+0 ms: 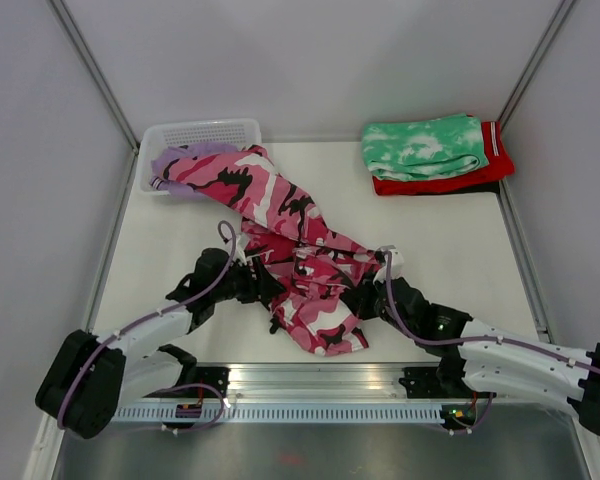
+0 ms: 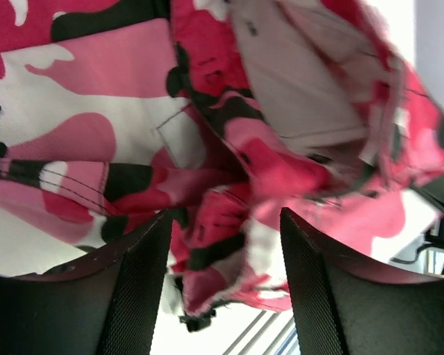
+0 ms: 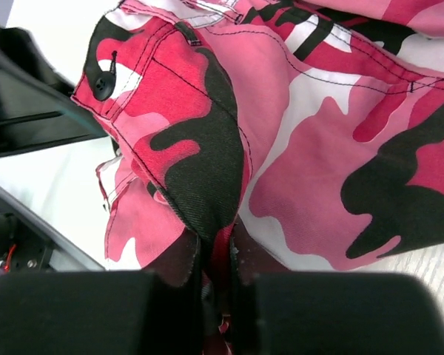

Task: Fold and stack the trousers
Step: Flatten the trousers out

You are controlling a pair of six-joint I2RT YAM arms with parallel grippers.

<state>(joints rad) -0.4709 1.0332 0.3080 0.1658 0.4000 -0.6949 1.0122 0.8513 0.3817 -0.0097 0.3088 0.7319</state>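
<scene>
Left gripper (image 1: 272,290) and right gripper (image 1: 358,296) meet at the near end of the pink, white and black camouflage trousers (image 1: 280,210), seen from the overhead camera, as the pair lies rumpled across the white table (image 1: 450,250). Its long axis runs diagonally, from the bunched near end between the two arms back to the far left. There the cloth drapes against a white plastic slatted basket (image 1: 205,130) and over the plain lilac purple trousers (image 1: 175,160) heaped at it. A green-and-white tie-dye folded garment (image 1: 425,145) sits on a red folded garment (image 1: 498,165) at the far right corner, well apart.

From the left wrist, the fingers (image 2: 133,288) stand apart, straddling a crumpled fold of camouflage cloth without visibly pinching it; the hand reads as released.

From the right wrist, the fingers (image 3: 181,259) are clenched on a ridge of the same fabric, near a waistband with a black button (image 3: 102,80). That suggests the waist points toward the robot and the legs toward the basket.

The camouflage pair is not folded yet: the work in hand appears to be hauling this first pair out and spreading it. Next, the left jaws would need to close on the waist, then both arms draw the pair flat and straight before any fold
</scene>
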